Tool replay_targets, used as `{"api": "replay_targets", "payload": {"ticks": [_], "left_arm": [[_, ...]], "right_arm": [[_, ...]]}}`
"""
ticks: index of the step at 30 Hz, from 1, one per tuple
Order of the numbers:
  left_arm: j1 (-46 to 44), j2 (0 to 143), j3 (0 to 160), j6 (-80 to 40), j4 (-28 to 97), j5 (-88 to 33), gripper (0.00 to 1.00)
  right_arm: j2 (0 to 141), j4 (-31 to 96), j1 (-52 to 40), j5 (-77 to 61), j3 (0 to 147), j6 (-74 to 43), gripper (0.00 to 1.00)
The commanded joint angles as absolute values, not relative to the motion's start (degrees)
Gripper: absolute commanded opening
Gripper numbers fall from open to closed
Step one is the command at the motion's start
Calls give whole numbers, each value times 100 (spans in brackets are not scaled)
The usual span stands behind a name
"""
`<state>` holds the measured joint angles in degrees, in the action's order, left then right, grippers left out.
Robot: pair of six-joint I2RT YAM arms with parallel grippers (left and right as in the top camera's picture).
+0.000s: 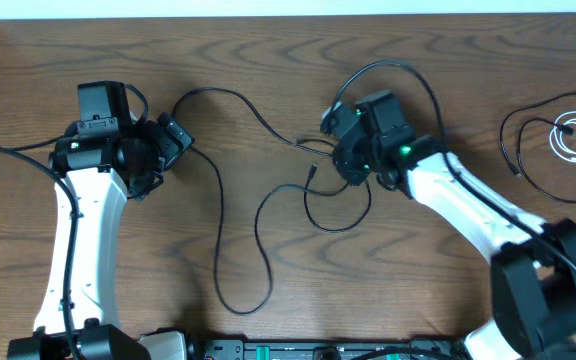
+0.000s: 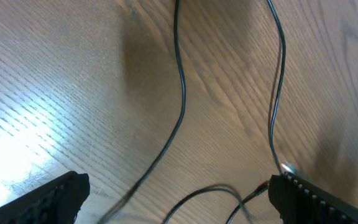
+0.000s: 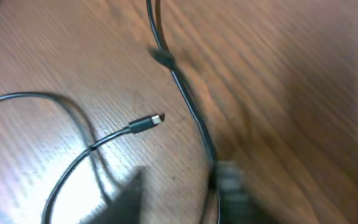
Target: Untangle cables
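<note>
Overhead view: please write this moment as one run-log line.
left fingers: open, over black cables | right fingers: state unclear, wrist view blurred | white cord: coiled, far right

Wooden table [image 1: 388, 300] bears black cables [image 1: 220, 210] (plus one white cable [image 1: 575, 131]).

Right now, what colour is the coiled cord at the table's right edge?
The coiled cord is white, clearest in the overhead view.

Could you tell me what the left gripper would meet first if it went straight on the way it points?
Likely the black cable crossing the wooden table ahead of the left gripper; depth is unclear.
</note>
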<state>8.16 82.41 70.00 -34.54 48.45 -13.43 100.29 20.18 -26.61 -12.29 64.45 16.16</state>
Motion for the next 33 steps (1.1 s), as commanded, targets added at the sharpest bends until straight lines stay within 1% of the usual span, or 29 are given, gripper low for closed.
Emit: {"api": "replay_targets", "payload": {"ticks": [1, 4, 5, 7, 9, 11, 18, 21, 23, 24, 25, 26, 27, 30, 33], "left_arm": [[834, 8263, 7030, -3479, 4864, -1350, 98], [834, 8263, 7030, -3479, 4864, -1350, 98], [834, 8263, 7030, -3481, 4862, -1350, 98], [834, 8263, 7030, -3479, 4862, -1350, 98], [834, 8263, 7030, -3479, 4864, -1350, 98], [834, 8263, 7030, -3479, 4864, -1350, 98], [834, 8263, 7030, -3481, 4862, -1350, 98], [834, 8263, 7030, -3481, 4864, -1350, 98], [834, 8263, 7030, -3479, 4862, -1350, 98], [834, 8263, 7030, -3479, 4862, -1350, 98], [834, 8263, 7030, -3481, 4864, -1350, 98], [834, 8263, 7030, -3481, 4862, -1350, 98], [834, 8263, 7030, -3481, 4864, -1350, 98], [834, 8263, 7030, -3479, 4864, -1350, 98], [834, 8263, 7030, -3481, 4864, -1350, 98]], "right_arm": [[10250, 1968, -2670, -1212, 6484, 1817, 70], [10420, 1903, -2672, -1214, 6484, 1374, 79], [10464, 1903, -2672, -1214, 6484, 1144, 84], [10514, 1914, -2689, -1216, 6479, 904, 87], [10527, 1944, -2746, -1262, 6471, 819, 85], [10527, 1955, -2875, -1304, 6471, 819, 85], [10534, 1953, -3551, -1297, 6469, 816, 82], [10558, 1949, -3857, -993, 6469, 816, 86], [10593, 1953, -4064, -368, 6471, 821, 90], [10608, 1953, -4121, -152, 6469, 823, 90], [10610, 1957, -4176, 49, 6469, 823, 88], [10610, 1975, -4211, 174, 6469, 829, 78], [10610, 1986, -4235, 226, 6469, 840, 72], [10621, 2071, -4237, 222, 6440, 795, 68], [10685, 2078, -4237, 222, 6333, 578, 68]]}}
